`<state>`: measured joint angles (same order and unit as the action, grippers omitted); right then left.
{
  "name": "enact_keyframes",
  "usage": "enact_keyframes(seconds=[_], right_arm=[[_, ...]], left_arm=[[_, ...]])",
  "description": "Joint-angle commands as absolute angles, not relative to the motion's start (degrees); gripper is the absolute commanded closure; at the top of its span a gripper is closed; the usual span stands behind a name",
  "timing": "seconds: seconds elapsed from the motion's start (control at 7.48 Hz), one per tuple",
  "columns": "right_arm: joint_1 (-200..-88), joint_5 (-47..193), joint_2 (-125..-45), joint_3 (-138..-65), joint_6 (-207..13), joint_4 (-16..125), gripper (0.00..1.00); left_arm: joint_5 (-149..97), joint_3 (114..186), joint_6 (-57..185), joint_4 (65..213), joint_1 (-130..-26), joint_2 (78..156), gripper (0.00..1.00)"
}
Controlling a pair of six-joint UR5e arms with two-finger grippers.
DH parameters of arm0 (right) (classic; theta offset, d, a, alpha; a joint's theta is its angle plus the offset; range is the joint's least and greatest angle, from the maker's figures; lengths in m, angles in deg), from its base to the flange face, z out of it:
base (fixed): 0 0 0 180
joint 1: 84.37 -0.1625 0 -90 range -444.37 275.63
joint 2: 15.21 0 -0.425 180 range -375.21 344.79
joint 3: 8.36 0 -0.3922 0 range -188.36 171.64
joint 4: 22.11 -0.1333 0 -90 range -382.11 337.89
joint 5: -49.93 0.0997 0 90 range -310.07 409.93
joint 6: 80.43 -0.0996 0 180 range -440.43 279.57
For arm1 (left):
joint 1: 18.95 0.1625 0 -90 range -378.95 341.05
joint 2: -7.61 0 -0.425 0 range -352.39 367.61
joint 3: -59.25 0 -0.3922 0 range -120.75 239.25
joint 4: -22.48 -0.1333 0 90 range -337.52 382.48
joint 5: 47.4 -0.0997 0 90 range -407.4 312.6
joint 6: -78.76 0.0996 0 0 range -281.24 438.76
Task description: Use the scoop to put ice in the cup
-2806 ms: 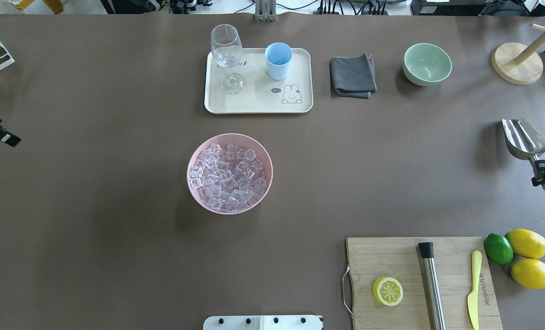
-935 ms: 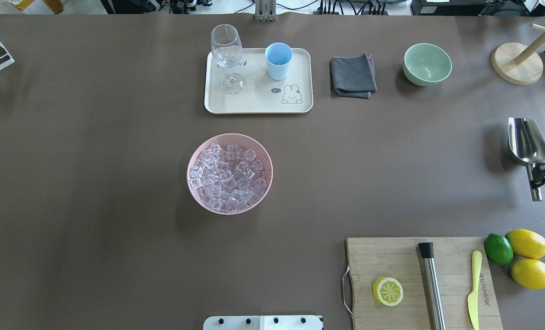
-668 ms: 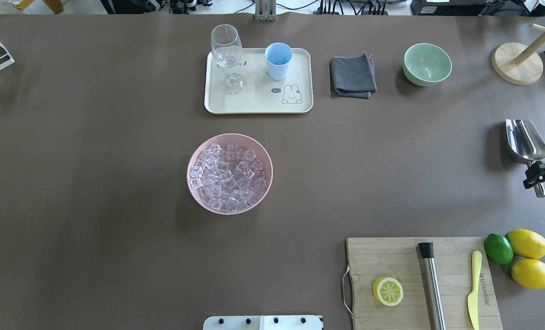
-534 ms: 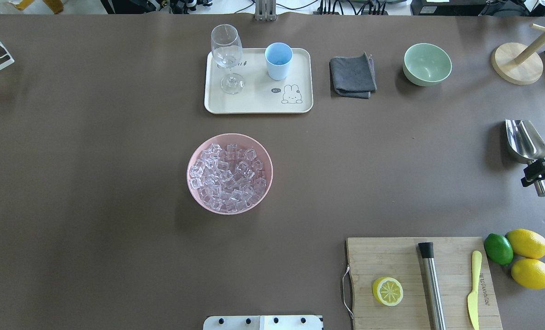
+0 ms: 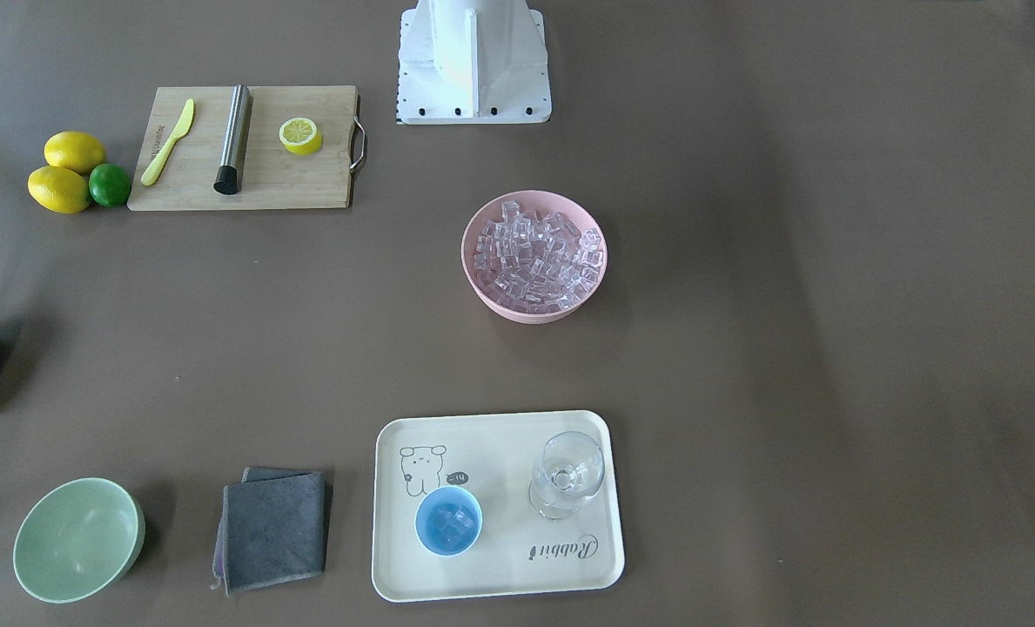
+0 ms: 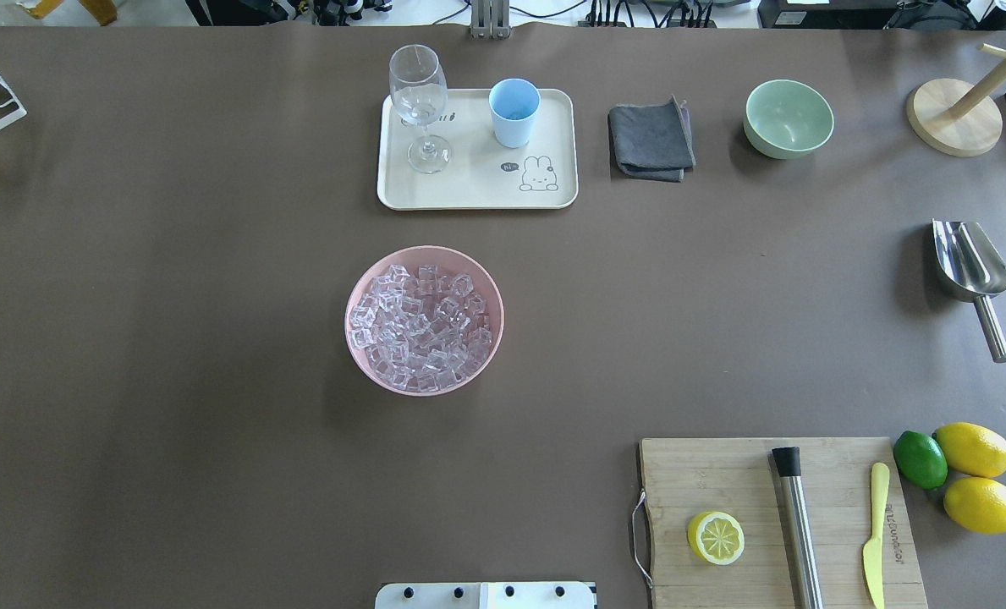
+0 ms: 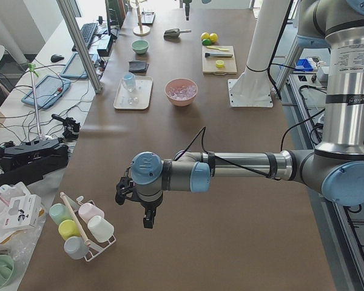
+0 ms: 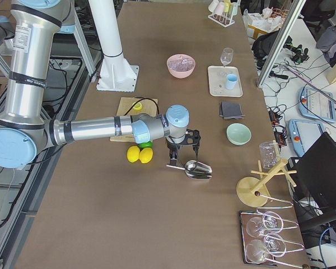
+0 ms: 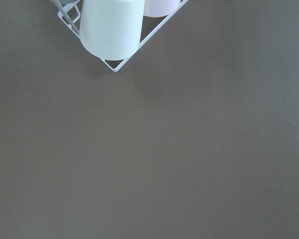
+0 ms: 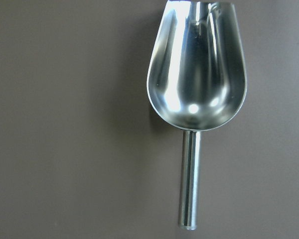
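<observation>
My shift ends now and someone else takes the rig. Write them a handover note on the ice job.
Left gripper: at the table's end near the cup rack, nothing in it; open or shut cannot be told.
Right gripper: over the scoop, not holding it; open.
Scoop: empty, lying on the table, robot's right.
Cup: upright on the tray, ice inside.
Bowl: mid-table, full of ice.
Done: ice in cup, scoop down.
Left: apparently nothing.
</observation>
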<state>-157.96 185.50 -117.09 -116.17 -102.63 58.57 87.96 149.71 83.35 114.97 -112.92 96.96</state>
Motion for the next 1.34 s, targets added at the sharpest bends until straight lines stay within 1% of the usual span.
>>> enact_keyframes(seconds=[0.0,0.13,0.53,0.94,1.2], right_arm=[[-168.8,185.55,-114.2,-117.7,-80.51,75.57,0.01],[-171.88,185.72,-113.13,-115.78,-73.04,79.02,0.01],[-174.27,185.19,-113.38,-110.24,-70.42,78.88,0.01],[-174.28,185.37,-112.86,-107.6,-70.5,78.79,0.01],[-175.07,185.54,-112.94,-107.76,-70.59,78.79,0.01]], left_arm=[[88.92,149.6,83.5,114.77,-112.91,97.26,0.01],[88.92,149.51,83.5,114.77,-112.65,97.26,0.01],[88.92,150.13,82.89,114.77,-112.56,97.52,0.01],[89.1,150.74,82.8,114.94,-112.56,97.61,0.01],[88.92,151.27,82.8,114.94,-112.47,97.7,0.01]])
